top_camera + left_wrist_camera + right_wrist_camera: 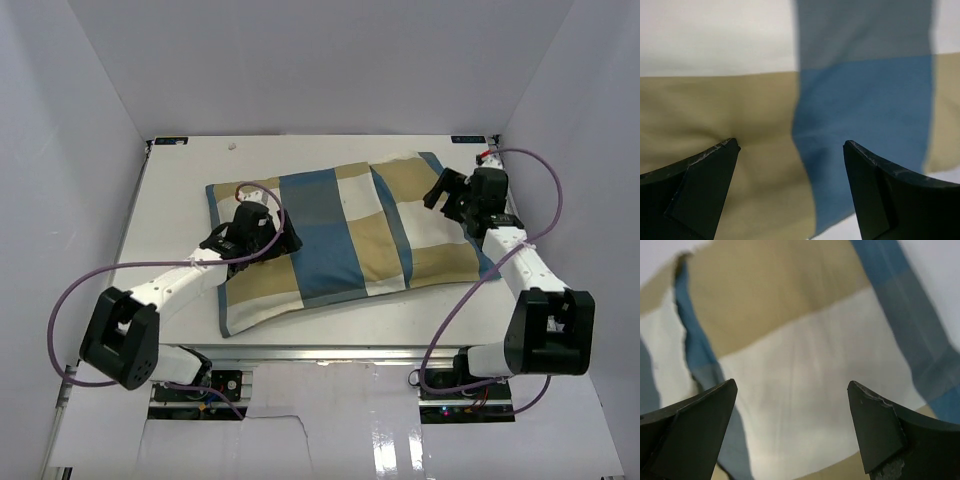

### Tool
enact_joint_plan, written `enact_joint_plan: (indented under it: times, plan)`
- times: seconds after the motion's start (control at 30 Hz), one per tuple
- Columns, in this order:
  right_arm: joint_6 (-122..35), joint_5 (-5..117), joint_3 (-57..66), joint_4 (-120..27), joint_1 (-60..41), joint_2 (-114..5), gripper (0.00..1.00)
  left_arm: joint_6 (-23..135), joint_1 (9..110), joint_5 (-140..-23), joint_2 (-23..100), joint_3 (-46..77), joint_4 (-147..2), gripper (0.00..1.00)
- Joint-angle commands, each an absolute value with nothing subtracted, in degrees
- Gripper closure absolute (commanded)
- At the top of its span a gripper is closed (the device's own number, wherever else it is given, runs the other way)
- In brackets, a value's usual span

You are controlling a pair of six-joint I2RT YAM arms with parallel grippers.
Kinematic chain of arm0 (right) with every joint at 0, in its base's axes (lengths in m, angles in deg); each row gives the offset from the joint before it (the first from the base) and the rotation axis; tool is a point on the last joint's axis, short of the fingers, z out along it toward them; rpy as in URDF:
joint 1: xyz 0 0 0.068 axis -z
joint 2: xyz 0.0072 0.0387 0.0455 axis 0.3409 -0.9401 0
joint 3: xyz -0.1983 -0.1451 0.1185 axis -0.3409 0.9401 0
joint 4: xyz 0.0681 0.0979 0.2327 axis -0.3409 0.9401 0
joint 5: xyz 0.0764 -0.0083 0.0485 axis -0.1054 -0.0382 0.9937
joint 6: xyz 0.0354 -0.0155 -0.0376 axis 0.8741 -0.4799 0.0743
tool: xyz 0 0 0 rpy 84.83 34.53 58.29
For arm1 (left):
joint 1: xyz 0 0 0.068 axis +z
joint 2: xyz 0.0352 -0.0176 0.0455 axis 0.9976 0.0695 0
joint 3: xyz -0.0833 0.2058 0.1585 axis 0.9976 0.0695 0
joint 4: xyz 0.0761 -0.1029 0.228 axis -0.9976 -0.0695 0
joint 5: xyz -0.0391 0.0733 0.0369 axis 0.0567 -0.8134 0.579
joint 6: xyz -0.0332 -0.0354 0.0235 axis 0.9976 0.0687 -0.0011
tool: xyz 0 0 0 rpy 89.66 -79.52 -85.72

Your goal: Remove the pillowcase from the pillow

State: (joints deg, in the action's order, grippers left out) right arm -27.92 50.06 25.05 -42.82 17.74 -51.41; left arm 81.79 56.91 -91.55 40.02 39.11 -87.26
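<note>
The checked pillowcase (345,235), in blue, tan and cream blocks, lies flat across the middle of the table (175,195) and fully covers the pillow, which is hidden inside. My left gripper (285,240) is open and low over the left part of the case; its wrist view shows tan and blue fabric (850,105) between the fingertips (715,160). My right gripper (437,190) is open above the case's right end; its wrist view shows a cream block (800,385) and a blue overlapping flap edge (695,350).
White walls enclose the table on the left, back and right. The metal front rail (320,352) runs along the near edge between the arm bases. Purple cables (545,200) loop beside each arm.
</note>
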Motion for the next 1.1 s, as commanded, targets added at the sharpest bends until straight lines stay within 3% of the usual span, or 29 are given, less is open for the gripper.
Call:
enact_joint_plan:
  times: [0.0,0.1,0.2,0.27,0.47,0.7,1.07]
  plan:
    - [-25.1,58.4,31.8,-46.3,17.8,-53.3,0.03,85.5,62.6,-99.4,40.6,41.3,-87.8,0.02]
    - [-19.2,65.4,43.6,-57.0,15.1,-49.2,0.04,86.4,69.9,-97.7,41.8,41.4,-87.4,0.02]
    - [-17.4,62.1,51.9,-61.6,7.0,-42.6,0.04,85.9,74.0,-90.8,41.5,38.8,-83.6,0.02]
    - [-17.1,59.0,53.5,-59.9,4.8,-40.5,0.04,84.1,73.9,-91.7,43.0,29.9,-89.7,0.02]
    - [-19.4,50.2,54.7,-55.2,4.2,-32.6,0.04,79.4,58.7,-104.2,37.8,24.4,-95.9,0.02]
    - [-22.3,49.9,52.5,-51.1,3.6,-28.4,0.07,75.4,50.5,-92.7,40.9,28.4,-89.5,0.04]
    - [-23.9,50.7,54.3,-51.3,2.7,-24.5,0.07,69.6,45.2,-91.4,59.2,14.3,-91.9,0.11]
